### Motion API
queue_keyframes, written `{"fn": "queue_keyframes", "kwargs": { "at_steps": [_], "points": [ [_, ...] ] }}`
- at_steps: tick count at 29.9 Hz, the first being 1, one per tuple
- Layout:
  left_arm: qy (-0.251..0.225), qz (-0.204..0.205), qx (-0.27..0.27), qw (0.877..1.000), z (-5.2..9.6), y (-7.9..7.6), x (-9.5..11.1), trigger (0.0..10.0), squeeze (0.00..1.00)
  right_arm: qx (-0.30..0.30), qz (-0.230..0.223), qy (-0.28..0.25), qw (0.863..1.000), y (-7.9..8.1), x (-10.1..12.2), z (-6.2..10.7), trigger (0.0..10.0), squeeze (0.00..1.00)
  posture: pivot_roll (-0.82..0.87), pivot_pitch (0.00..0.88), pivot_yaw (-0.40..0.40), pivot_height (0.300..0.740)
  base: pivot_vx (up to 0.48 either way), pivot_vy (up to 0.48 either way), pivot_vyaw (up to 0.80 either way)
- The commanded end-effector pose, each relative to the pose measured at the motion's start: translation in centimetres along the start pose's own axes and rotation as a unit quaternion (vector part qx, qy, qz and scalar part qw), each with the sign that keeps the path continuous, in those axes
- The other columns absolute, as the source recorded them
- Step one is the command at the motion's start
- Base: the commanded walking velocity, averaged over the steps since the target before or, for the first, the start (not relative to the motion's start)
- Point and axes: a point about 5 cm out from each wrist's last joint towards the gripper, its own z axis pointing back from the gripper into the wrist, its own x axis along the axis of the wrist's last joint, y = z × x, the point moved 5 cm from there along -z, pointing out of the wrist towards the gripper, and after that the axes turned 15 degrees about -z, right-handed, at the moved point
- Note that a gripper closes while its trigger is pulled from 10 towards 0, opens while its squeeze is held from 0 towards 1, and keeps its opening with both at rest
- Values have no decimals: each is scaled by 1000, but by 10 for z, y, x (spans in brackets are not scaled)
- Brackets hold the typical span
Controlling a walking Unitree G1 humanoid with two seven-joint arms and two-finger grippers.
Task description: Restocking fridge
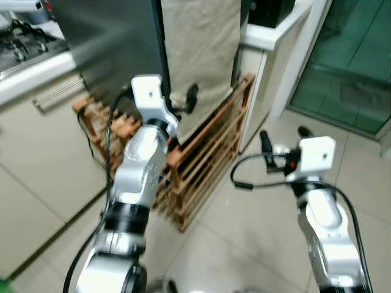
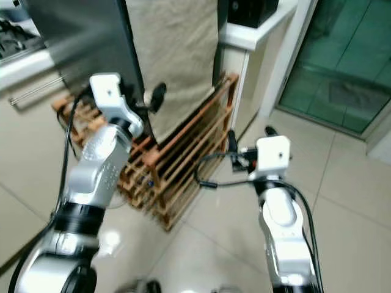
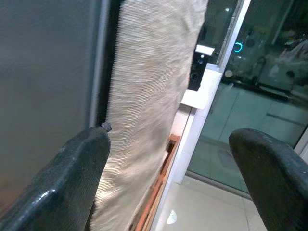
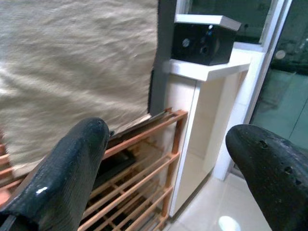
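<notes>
1. Left eye view: the left pincer (image 1: 183, 99) is raised close to the dark fridge (image 1: 110, 43), at the edge where the beige cloth (image 1: 201, 55) hangs down its side. Its fingers are spread and grasp nothing; judging by the height and aim, it is lined up to reach the door edge. A wooden rack (image 1: 208, 159) stands below the cloth, on the tiled floor (image 1: 256, 244). The stove (image 1: 24, 46) sits in the table at far left.

2. Right eye view: the right pincer (image 2: 250, 141) hovers well above the floor, well apart from the fridge, released and empty, probably held clear to leave room for the left arm. No item to restock can be seen.

3. Left wrist view: the two fingers (image 3: 72, 178) stand wide apart, framing the cloth and the dark fridge panel beside it.

4. Right wrist view: the open fingers (image 4: 62, 178) point toward the rack and a white ledge (image 4: 207, 72) bearing a black box (image 4: 204, 43).
</notes>
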Motion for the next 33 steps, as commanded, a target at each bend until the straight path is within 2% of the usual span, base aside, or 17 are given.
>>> {"fn": "queue_keyframes", "kwargs": {
  "at_steps": [1, 3, 5, 7, 11, 14, 17, 18, 19, 20, 24, 27, 33],
  "points": [
    [5, -3, 7, 1000, -2, 4, -2, 10000, 0, -2, -1, -5, 1000, 0, 4, 1, 10000, 157, -225, 110, 43, 735, 0, 0, 0],
    [8, -6, 28, 1000, -2, 15, -4, 10000, 0, -8, 6, -11, 1000, -1, 7, 3, 10000, 161, -230, 107, 52, 735, 0, 0, 0],
    [11, -3, 43, 999, 10, 26, -7, 10000, 0, -19, 13, -26, 999, -4, 16, 8, 10000, 157, -238, 104, 58, 735, 0, 0, 0],
    [5, -16, 49, 999, 38, 35, -8, 10000, 0, -36, 24, -50, 998, -8, 29, 22, 10000, 161, -234, 103, 63, 735, 0, 0, 0],
    [-8, -82, 18, 996, 101, 29, -8, 10000, 0, -59, 47, -52, 996, -13, 33, 65, 10000, 173, -202, 89, 45, 735, 0, 0, 0],
    [9, -97, 20, 995, 128, 28, -20, 10000, 0, -74, 60, -58, 994, -19, 37, 81, 10000, 180, -184, 80, 31, 735, 0, 0, 0],
    [-1, -94, 39, 995, 124, 27, -19, 10000, 0, -78, 65, -76, 992, -20, 42, 77, 10000, 180, -186, 69, 27, 735, 0, 0, 0],
    [-12, -95, 44, 994, 118, 26, -14, 10000, 0, -76, 64, -85, 991, -18, 45, 72, 10000, 176, -186, 67, 27, 735, 0, 0, 0],
    [-31, -80, 59, 995, 107, 26, -4, 10000, 0, -44, 77, -109, 990, -6, 51, 62, 10000, 176, -199, 55, 29, 735, 0, 0, 0],
    [-34, -76, 61, 995, 105, 26, -2, 10000, 0, -35, 81, -114, 989, -3, 52, 60, 10000, 176, -199, 55, 29, 735, 0, 0, 0],
    [-45, -55, 66, 995, 96, 23, 2, 10000, 0, -61, 88, -110, 988, -16, 44, 51, 10000, 165, -205, 45, 33, 735, 360, 0, 0],
    [-41, -61, 56, 996, 87, 18, 0, 10000, 0, -75, 72, -88, 991, -23, 35, 42, 10000, 173, -207, 37, 34, 735, 480, 0, 0],
    [-42, -60, 57, 996, 77, 18, 0, 10000, 0, -54, 65, -88, 993, -17, 32, 34, 10000, 173, -209, 30, 35, 735, 480, 0, 0]
  ]
}}
